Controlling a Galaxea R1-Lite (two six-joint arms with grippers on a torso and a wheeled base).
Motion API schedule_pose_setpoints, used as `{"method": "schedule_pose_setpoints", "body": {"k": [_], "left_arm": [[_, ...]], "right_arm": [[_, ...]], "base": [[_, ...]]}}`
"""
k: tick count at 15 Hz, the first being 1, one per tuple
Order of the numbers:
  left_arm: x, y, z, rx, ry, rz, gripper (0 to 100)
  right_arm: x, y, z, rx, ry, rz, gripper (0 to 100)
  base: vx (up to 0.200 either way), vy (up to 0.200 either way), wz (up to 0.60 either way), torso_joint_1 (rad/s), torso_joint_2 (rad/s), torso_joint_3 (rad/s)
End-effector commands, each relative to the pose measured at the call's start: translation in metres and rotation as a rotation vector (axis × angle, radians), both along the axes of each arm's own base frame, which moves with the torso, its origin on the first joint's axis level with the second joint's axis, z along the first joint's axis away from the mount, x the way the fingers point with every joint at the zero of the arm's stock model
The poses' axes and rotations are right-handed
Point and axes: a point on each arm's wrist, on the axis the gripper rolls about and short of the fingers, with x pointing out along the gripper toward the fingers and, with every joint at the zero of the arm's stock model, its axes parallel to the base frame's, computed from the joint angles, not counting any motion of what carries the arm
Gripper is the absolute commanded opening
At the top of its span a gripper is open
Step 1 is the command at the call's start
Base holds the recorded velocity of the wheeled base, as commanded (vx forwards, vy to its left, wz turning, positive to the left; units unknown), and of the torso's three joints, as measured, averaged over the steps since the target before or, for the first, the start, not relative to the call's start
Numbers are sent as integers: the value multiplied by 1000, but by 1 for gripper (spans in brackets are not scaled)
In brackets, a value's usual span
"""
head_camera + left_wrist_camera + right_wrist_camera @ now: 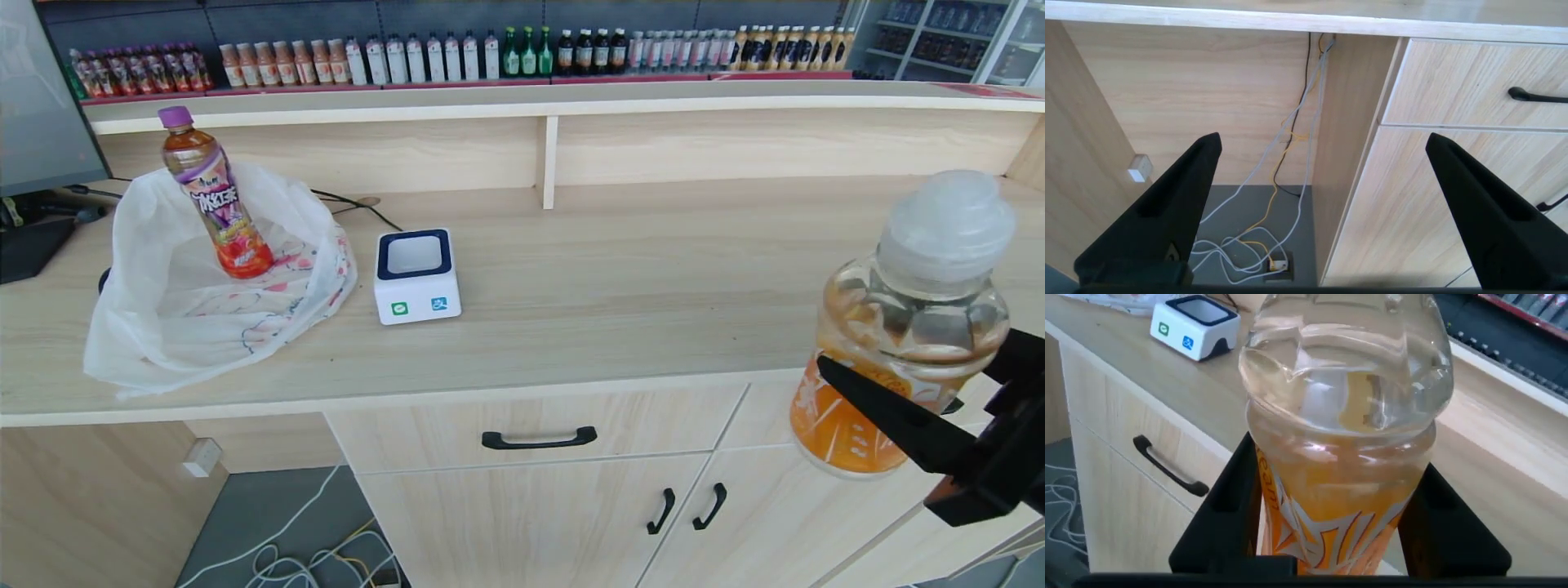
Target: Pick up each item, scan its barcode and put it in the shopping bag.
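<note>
My right gripper [922, 408] is shut on an orange drink bottle [906, 327] with a clear cap, held in the air at the right, off the counter's front edge. In the right wrist view the orange drink bottle [1343, 433] sits between the black fingers [1229, 502]. A white barcode scanner [415, 275] stands on the counter, left of centre. A white shopping bag [163, 310] lies open at the left with a purple-capped tea bottle [214, 196] standing in it. My left gripper [1323, 204] is open, in front of the counter, above the countertop's height.
The wooden counter [612, 294] has a raised back ledge and drawers with black handles [539, 439] below. A monitor [41, 106] stands at the far left. Cables [1266, 245] lie on the floor under the counter. Shelves of bottles [490, 53] line the back.
</note>
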Motion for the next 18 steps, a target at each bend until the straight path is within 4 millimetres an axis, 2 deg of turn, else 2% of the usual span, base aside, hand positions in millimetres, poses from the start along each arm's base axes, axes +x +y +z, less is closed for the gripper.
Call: {"method": "schedule_pose_setpoints", "body": {"k": [1,5,13,18], "left_arm": [[0,0,0,0,-1,1,100],[0,0,0,0,-1,0,100],[0,0,0,0,-1,1,100],[0,0,0,0,-1,1,100]], "right_arm": [[10,18,6,-56,-30,41,0],[8,36,16,-147,-134,93,0],[-7,74,7,-315,-242,262,0],[-12,76,6,-380,-313,268,0]], "base": [[0,0,0,0,0,0],[0,0,0,0,0,0],[0,0,0,0,0,0],[0,0,0,0,0,0]]}}
